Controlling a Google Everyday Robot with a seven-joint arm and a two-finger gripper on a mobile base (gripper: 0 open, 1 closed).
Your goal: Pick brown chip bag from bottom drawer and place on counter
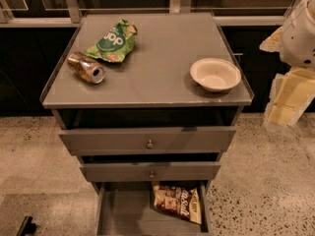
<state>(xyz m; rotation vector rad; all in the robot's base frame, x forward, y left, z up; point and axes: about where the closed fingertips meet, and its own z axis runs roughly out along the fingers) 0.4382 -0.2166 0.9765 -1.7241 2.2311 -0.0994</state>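
The brown chip bag [178, 203] lies flat in the right half of the open bottom drawer [123, 213], dark brown with cream panels and white lettering. The grey counter [162, 85] tops the cabinet above it. My gripper [288, 100] hangs at the right edge of the view on the white arm [300, 28]. It is level with the counter's front edge, off to its right, and far above and to the right of the bag. It holds nothing that I can see.
On the counter lie a green chip bag [112, 42] at the back left, a tipped can [86, 67] at the left and a white bowl [215, 73] at the right. The top drawer [147, 140] and middle drawer [150, 172] stand slightly pulled out. A black object [25, 225] is on the floor at the lower left.
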